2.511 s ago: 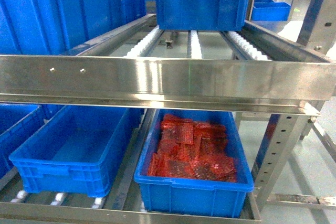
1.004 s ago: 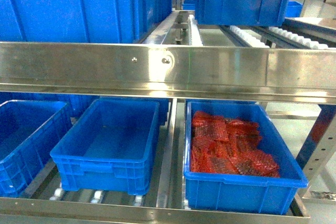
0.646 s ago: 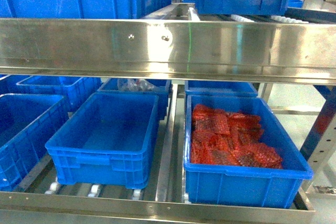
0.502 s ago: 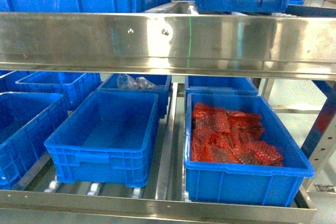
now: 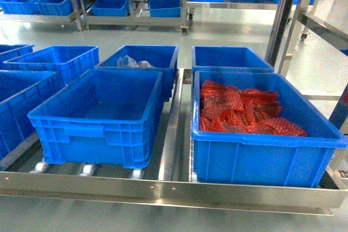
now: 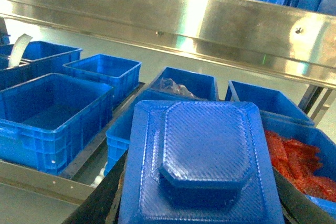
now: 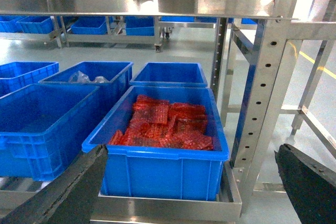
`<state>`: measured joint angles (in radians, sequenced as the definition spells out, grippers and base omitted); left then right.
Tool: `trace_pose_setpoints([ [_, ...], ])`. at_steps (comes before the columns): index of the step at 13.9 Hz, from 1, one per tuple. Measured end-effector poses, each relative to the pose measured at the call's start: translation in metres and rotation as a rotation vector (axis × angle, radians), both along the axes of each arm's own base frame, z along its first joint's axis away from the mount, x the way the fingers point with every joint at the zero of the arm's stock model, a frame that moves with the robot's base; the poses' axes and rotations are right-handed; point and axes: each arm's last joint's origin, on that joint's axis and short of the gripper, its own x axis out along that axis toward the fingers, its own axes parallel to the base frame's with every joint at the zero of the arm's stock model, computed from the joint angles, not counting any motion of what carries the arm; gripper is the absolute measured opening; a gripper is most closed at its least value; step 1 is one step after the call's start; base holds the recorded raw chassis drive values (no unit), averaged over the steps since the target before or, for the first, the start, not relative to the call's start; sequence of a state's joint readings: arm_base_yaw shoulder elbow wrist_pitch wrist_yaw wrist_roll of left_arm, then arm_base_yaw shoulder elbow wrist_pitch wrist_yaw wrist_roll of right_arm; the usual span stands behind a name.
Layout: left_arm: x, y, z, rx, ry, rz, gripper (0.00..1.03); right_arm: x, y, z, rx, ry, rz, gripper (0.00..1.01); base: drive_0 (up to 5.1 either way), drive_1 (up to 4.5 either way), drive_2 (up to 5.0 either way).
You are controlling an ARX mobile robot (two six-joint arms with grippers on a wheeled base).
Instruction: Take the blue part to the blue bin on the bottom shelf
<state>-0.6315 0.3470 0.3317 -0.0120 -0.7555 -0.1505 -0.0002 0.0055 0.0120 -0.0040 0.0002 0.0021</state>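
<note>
A blue part (image 6: pixel 199 156), a flat ribbed tray-like piece with a raised octagonal middle, fills the left wrist view. My left gripper (image 6: pixel 199 211) is shut on it, with one dark finger at each side. Beyond the part is the bottom shelf, with an empty blue bin (image 6: pixel 52 114) to the left. In the head view the bottom shelf (image 5: pixel 163 188) carries an empty blue bin (image 5: pixel 98 110) at the front middle. Neither gripper shows in that view. My right gripper (image 7: pixel 184 192) stands open and holds nothing, in front of the shelf.
A blue bin of red parts (image 5: pixel 261 134) stands at the front right of the shelf, with more blue bins (image 5: pixel 231 58) behind and to the left. One rear bin holds clear bags (image 5: pixel 130 62). A steel upper rail (image 6: pixel 210 24) runs overhead. A perforated steel post (image 7: pixel 262 93) stands at the right.
The head view has dropped. The upper shelf rail has slid up to the top edge, and the bottom shelf's bins now fill the view.
</note>
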Motion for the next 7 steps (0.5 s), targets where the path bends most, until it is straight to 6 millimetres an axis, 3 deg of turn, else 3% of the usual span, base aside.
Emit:
trace_pose_setpoints([
  [7,0.0000,0.0000,0.0001,0.000,-0.001,0.000,0.43,0.0000,0.0000,-0.0001,0.000,0.002,0.000,0.98,0.0,0.00,0.0],
])
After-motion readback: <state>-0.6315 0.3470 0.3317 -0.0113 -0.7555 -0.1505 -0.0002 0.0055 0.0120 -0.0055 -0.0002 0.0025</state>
